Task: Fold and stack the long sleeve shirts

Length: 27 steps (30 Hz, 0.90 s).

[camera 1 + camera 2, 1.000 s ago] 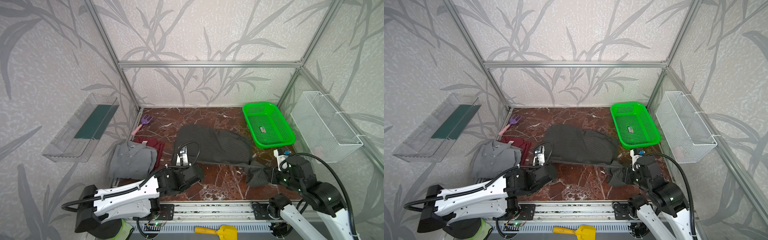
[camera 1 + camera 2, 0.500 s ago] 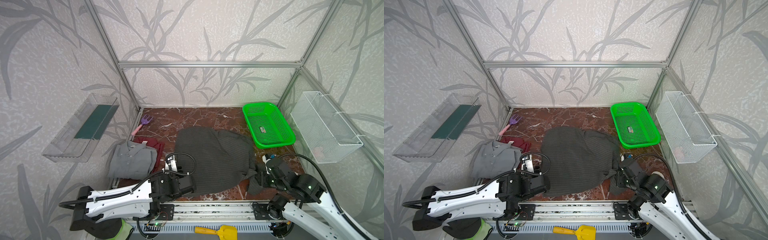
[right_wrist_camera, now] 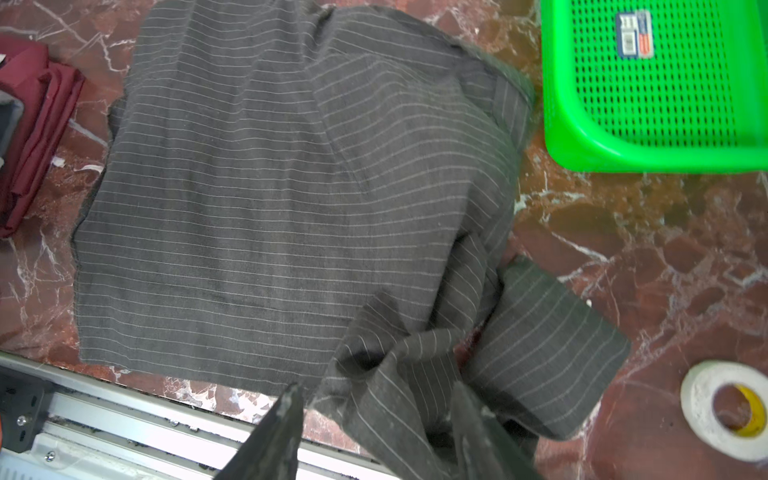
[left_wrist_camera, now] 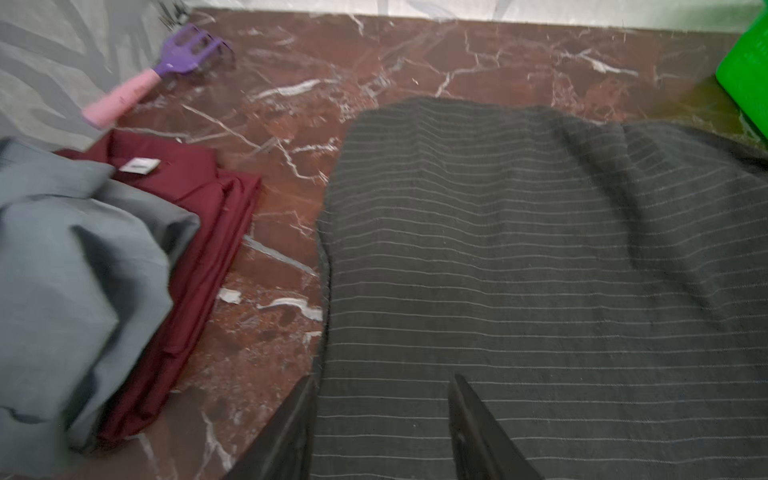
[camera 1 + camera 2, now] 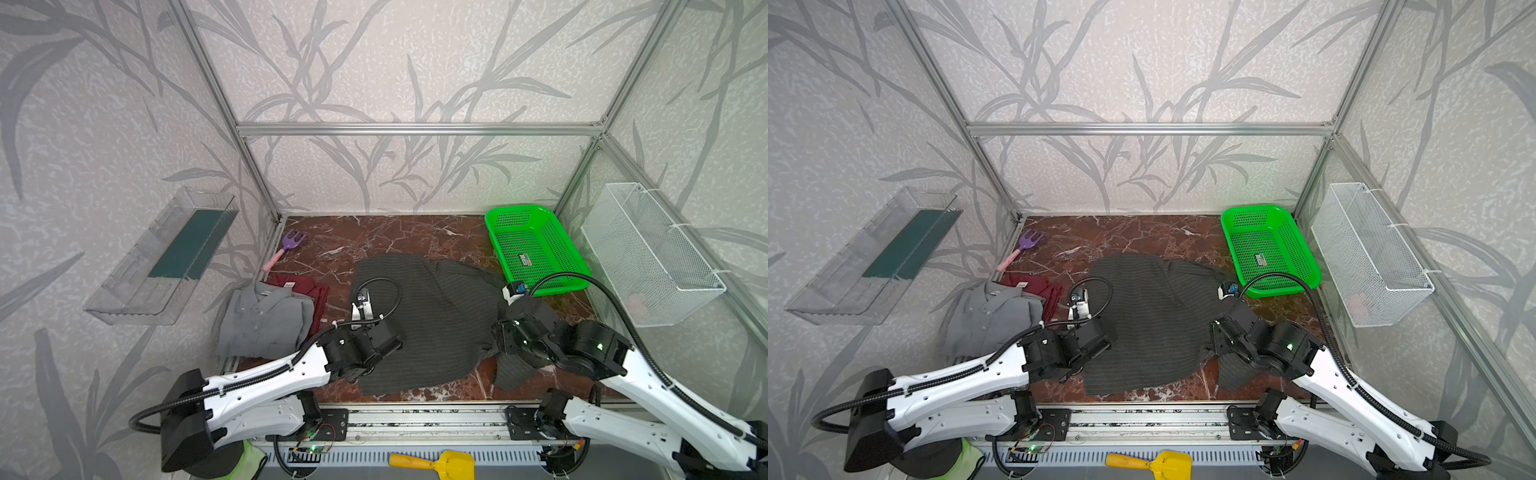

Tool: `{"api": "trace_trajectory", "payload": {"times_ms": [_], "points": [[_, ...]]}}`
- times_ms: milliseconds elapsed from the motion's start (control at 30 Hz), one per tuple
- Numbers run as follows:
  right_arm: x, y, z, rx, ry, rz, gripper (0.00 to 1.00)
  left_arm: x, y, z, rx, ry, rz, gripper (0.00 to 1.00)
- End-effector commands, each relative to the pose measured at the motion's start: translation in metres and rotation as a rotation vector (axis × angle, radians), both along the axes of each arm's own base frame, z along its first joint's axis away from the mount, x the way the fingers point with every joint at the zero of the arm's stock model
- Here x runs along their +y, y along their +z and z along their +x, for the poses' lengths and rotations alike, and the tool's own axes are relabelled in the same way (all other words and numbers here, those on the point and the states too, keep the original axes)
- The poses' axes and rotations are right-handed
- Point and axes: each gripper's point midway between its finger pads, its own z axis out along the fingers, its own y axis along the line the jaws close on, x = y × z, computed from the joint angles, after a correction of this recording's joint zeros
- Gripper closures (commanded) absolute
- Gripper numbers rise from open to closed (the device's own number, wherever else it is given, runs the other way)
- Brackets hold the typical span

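Fabric looks soft and limp; we would pinch the pinstriped shirt point(image 5: 436, 324) at its hem corners; left gripper point(image 4: 382, 380) and right gripper point(image 3: 378, 388) gape empty.

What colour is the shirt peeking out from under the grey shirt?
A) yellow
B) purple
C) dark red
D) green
C: the dark red shirt sticks out from beneath the grey shirt, which lies on top of it in both top views.
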Motion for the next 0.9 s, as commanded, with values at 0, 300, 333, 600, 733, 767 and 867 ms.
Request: {"api": "trace_trajectory", "payload": {"times_ms": [0,300,333,600,733,767,867], "points": [[0.027,-0.002,0.025,0.001,0.067,-0.024,0.43,-0.034,-0.032,-0.001,0.131,-0.057,-0.085,0.46],[0.038,-0.068,0.054,0.172,-0.013,0.096,0.46,-0.025,-0.103,0.0,0.368,0.061,-0.088,0.46],[0.035,-0.079,0.054,0.192,-0.032,0.098,0.46,-0.021,-0.112,0.001,0.398,0.081,-0.092,0.46],[0.051,-0.132,0.052,0.322,-0.055,0.157,0.46,0.032,-0.147,0.007,0.528,0.203,-0.064,0.46],[0.071,-0.159,0.047,0.412,-0.057,0.207,0.47,0.06,-0.154,0.005,0.564,0.279,-0.061,0.46],[0.075,-0.163,0.047,0.406,-0.049,0.199,0.47,0.068,-0.153,0.005,0.562,0.297,-0.059,0.46],[0.089,-0.171,0.048,0.378,-0.039,0.185,0.47,0.088,-0.143,0.009,0.535,0.353,-0.075,0.46]]}}
